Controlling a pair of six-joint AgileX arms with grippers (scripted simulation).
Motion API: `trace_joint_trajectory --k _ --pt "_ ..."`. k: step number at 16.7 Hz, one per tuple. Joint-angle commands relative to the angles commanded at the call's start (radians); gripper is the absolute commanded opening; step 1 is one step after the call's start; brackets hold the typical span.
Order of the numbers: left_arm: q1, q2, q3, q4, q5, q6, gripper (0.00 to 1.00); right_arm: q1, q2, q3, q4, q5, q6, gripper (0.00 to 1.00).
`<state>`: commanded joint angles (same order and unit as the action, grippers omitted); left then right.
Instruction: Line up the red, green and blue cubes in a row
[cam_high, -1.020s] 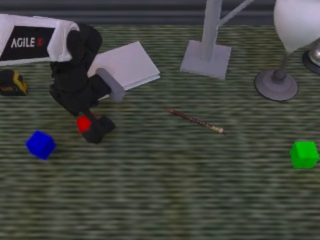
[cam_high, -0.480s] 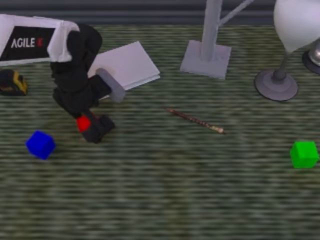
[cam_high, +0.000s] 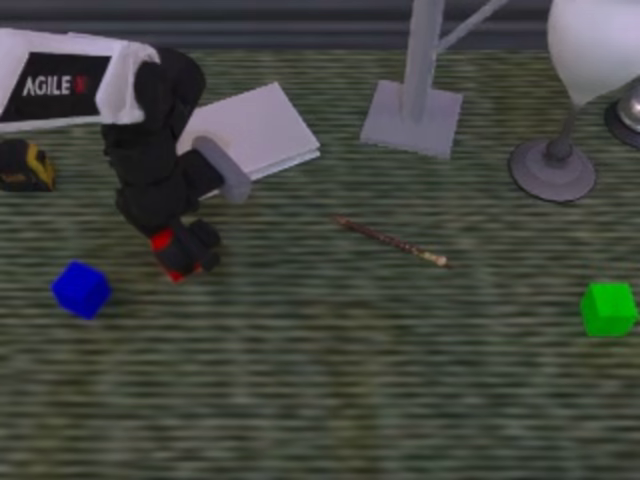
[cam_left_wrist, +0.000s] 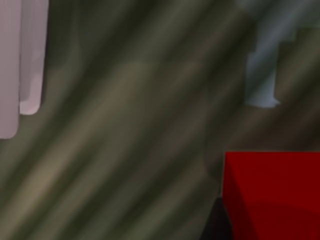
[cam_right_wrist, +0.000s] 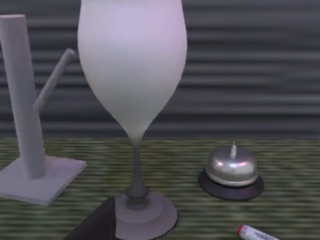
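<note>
My left gripper (cam_high: 183, 252) is down over the red cube (cam_high: 160, 241) at the table's left, open, with its fingers straddling the cube. Only slivers of red show past them from above. In the left wrist view the red cube (cam_left_wrist: 275, 195) fills the near corner, with one dark finger (cam_left_wrist: 215, 225) beside it. The blue cube (cam_high: 81, 289) sits on the mat just left of the gripper, apart from it. The green cube (cam_high: 609, 308) rests far away at the right edge. My right arm is out of the top view, and only a dark edge of my right gripper (cam_right_wrist: 97, 225) shows.
A white pad (cam_high: 255, 128) lies behind the left arm. A grey post stand (cam_high: 412, 115), a white goblet-shaped lamp (cam_high: 553, 168) and a bell (cam_right_wrist: 232, 170) stand at the back right. A thin stick (cam_high: 390, 241) lies mid-table. A black-and-yellow object (cam_high: 22, 165) is at the far left.
My left gripper is still down over the red cube, its fingers now closer together and covering less of it. The cubes have not moved.
</note>
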<state>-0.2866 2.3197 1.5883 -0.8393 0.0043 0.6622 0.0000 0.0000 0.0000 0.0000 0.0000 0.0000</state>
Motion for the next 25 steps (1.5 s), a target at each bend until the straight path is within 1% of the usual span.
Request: trace_joint_trajectory --k 5,6,9,14,20,22,25 --pt "0.000 0.000 0.000 0.000 0.000 0.000 0.00 0.000 0.000 0.000 0.000 0.000 0.000 1.00" --pt "0.000 -0.039 0.006 -0.022 0.017 -0.012 0.00 0.000 0.000 0.000 0.000 0.000 0.000 1.00" --pt "0.000 -0.053 0.036 -0.064 0.017 -0.008 0.00 0.000 0.000 0.000 0.000 0.000 0.000 1.00" --pt "0.017 -0.117 0.132 -0.235 0.016 -0.013 0.00 0.000 0.000 0.000 0.000 0.000 0.000 1.00" --pt "0.011 -0.129 0.141 -0.250 0.015 -0.011 0.00 0.000 0.000 0.000 0.000 0.000 0.000 1.00" --pt "-0.022 -0.162 0.105 -0.242 0.015 0.006 0.00 0.000 0.000 0.000 0.000 0.000 0.000 1.00" --pt "-0.123 -0.260 -0.017 -0.220 0.015 0.049 0.00 0.000 0.000 0.000 0.000 0.000 0.000 1.00"
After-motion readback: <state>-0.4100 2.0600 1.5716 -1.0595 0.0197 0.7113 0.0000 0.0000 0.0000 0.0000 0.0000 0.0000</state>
